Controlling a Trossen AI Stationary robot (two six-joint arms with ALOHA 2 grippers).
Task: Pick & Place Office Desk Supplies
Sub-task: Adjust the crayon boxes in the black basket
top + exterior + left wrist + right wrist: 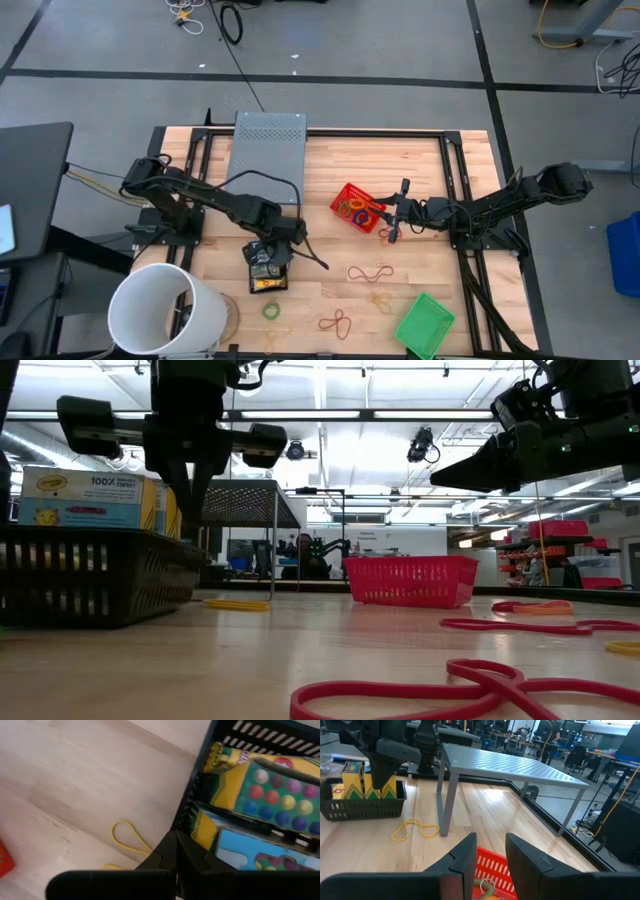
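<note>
Holding crayon boxes (260,795), black basket (90,575); red basket (356,208) seemingly rubber bands (358,209).

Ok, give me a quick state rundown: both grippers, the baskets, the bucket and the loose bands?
left gripper: shut, empty, over the black basket.
right gripper: open, empty, beside the red basket.
black basket: upright, holds crayon boxes.
red basket: upright, holds rubber bands.
green basket: upright at the table's front edge, contents unclear.
white bucket: upright.
loose rubber bands: flat on the table.
</note>
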